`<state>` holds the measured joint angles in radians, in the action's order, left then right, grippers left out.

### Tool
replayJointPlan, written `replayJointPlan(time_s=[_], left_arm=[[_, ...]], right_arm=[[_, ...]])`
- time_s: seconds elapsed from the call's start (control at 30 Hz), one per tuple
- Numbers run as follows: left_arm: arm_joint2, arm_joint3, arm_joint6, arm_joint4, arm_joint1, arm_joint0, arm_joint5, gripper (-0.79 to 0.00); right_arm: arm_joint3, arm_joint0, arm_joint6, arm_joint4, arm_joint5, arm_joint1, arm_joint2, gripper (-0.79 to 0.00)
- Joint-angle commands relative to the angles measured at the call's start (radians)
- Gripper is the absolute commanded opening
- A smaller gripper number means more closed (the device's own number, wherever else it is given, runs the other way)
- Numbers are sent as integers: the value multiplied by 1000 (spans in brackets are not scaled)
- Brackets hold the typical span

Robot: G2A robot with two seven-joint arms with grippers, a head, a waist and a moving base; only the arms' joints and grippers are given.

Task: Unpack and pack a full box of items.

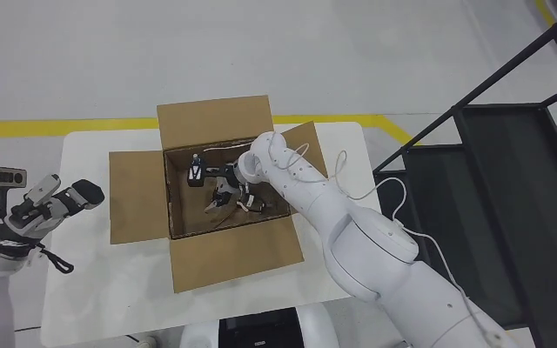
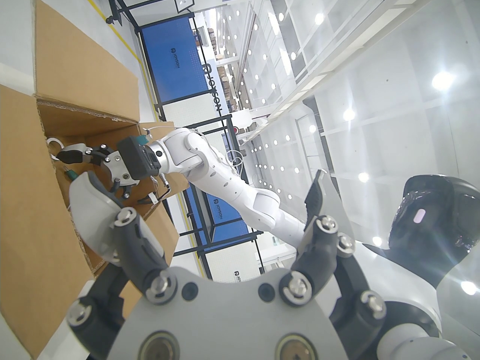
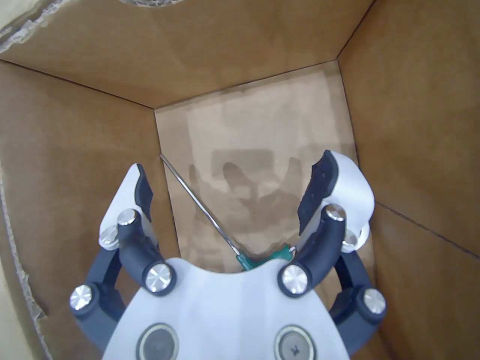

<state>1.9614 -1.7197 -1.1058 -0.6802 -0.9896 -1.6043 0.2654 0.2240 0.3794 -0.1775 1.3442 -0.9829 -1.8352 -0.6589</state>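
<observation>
An open cardboard box [image 1: 213,117] stands on the white table [image 1: 96,278] with its flaps spread outward. My right gripper [image 1: 205,187] is down inside it, open, with nothing between its fingers. In the right wrist view the right gripper [image 3: 232,189] hangs over the box floor [image 3: 262,121]. There a green-handled screwdriver [image 3: 198,204] lies slanted, its handle tucked under the palm. My left gripper [image 1: 52,202] sits off the table's left edge, open and holding nothing. The left wrist view has its fingers [image 2: 90,196] aimed sideways at the box [image 2: 86,76] and the right gripper [image 2: 86,168].
The box flaps cover much of the table top around the box. A black metal stair frame [image 1: 487,174] stands to the right of the table. A yellow floor line [image 1: 78,127] runs behind it. Bare table shows at the front left.
</observation>
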Motion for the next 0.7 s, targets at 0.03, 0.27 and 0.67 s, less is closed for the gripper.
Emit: replayJointPlan(time_s=[0.03, 0.27, 0.67], left_arm=[[0, 0, 0, 0, 0, 0, 0, 0], [0, 0, 0, 0, 0, 0, 0, 0], [4, -5, 33, 10, -1, -7, 3, 0]], right_arm=[[0, 0, 0, 0, 0, 0, 0, 0], [0, 0, 0, 0, 0, 0, 0, 0], [51, -15, -101, 4, -29, 37, -2, 0]])
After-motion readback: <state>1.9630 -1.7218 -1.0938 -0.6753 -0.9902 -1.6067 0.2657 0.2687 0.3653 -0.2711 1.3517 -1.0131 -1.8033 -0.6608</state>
